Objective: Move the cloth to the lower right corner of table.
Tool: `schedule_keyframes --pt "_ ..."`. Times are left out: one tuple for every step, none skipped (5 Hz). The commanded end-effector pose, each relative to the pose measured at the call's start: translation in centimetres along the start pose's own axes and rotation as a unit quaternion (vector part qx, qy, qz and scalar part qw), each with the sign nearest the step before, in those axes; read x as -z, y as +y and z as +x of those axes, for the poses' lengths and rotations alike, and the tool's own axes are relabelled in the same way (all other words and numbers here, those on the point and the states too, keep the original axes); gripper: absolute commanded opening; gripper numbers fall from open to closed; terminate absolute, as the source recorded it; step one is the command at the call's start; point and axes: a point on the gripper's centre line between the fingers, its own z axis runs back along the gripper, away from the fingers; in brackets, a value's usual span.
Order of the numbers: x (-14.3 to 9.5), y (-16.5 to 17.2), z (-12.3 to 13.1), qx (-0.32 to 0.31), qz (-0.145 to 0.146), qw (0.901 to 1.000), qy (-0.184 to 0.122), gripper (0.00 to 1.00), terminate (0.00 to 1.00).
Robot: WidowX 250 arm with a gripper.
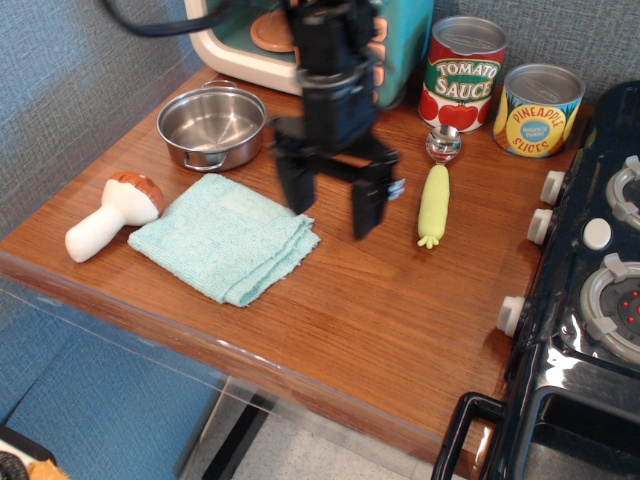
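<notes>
The light teal cloth [225, 239] lies folded in layers on the reddish-brown wooden table [400, 310], toward the front left. My black gripper [330, 212] hangs open and empty just above the cloth's right corner, its left finger over the cloth's far right edge and its right finger over bare wood. The image of the arm is motion-blurred.
A steel pot [212, 125] stands behind the cloth. A toy mushroom [110, 214] lies left of it. A metal scoop with a yellow-green handle, a tomato sauce can [463, 72] and a pineapple can [541, 110] are at the right back. A toy microwave [260, 40] is at the back; a black toy stove [590, 300] is on the right.
</notes>
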Motion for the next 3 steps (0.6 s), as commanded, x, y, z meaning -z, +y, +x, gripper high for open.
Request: schedule_keyframes --pt "-0.9 4.2 -3.0 0.057 0.05 0.9949 -0.067 1.0 0.0" --pt "-0.6 6.1 -3.7 0.058 0.058 0.9945 -0.065 1.0 0.0" --pt "0.2 7.6 -3.6 0.038 0.063 0.9955 -0.06 1.0 0.0"
